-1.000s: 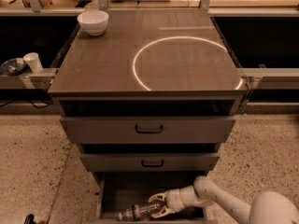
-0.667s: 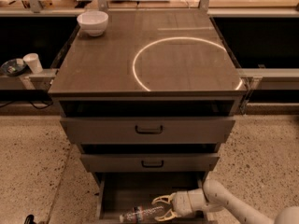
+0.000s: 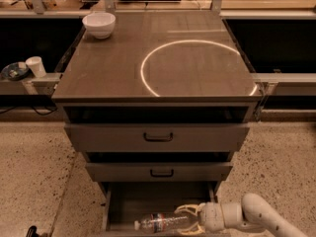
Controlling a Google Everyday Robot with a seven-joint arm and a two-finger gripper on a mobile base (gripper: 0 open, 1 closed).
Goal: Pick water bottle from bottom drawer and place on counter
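Gripping the base end of the water bottle (image 3: pixel 163 222) with fingers clamped, the tool (image 3: pixel 181 220) hangs over the bottom drawer (image 3: pixel 148 201) below the front edge of the tabletop (image 3: pixel 108 68), bottle held parallel to that edge, cap toward its left corner.

The gripper (image 3: pixel 189 219) hangs low, pointing left, jaws clamped.

water bottle (image 3: pixel 159 223): held over bottom drawer (image 3: pixel 148 201) | gripper (image 3: pixel 184 220): clamped on its base

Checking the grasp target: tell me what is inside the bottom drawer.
A water bottle is held on its side above the floor of the bottom drawer, cap to the left. The gripper reaches in, closed around its base end, hiding the right front corner.
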